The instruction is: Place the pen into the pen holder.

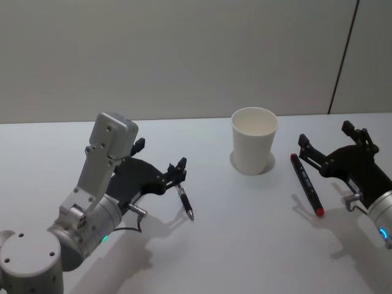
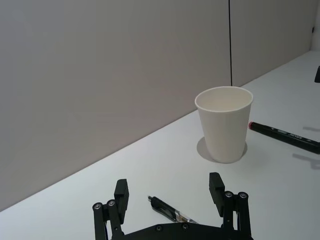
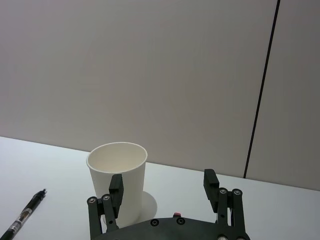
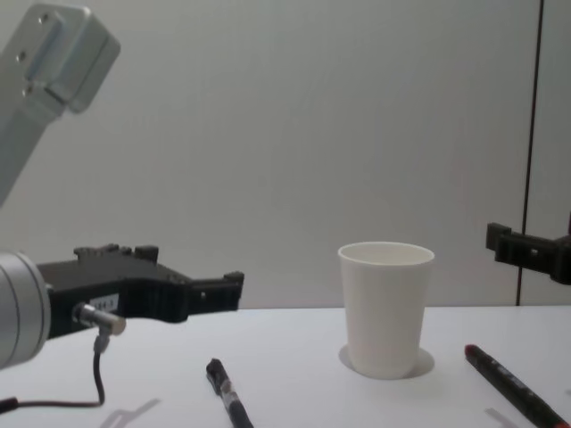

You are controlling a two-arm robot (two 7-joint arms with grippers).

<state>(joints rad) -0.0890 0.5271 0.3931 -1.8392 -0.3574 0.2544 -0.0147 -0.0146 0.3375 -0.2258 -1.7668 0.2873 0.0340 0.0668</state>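
A black pen [image 1: 185,201] lies flat on the white table [image 1: 245,245], left of the pen holder [image 1: 254,141], an upright white paper cup with nothing in it. My left gripper [image 1: 160,155] hovers open just above the pen's back end; in the left wrist view the pen [image 2: 170,210] shows between the fingers of that gripper [image 2: 169,190]. A black marker with red ends [image 1: 306,184] lies right of the cup. My right gripper [image 1: 326,136] hangs open and empty over the marker's far end, facing the cup [image 3: 120,160].
A plain grey wall [image 1: 184,55] stands close behind the table's far edge. The chest view shows the cup [image 4: 385,308] between the pen [image 4: 227,392] and the marker [image 4: 513,388]. Bare tabletop stretches in front of the cup.
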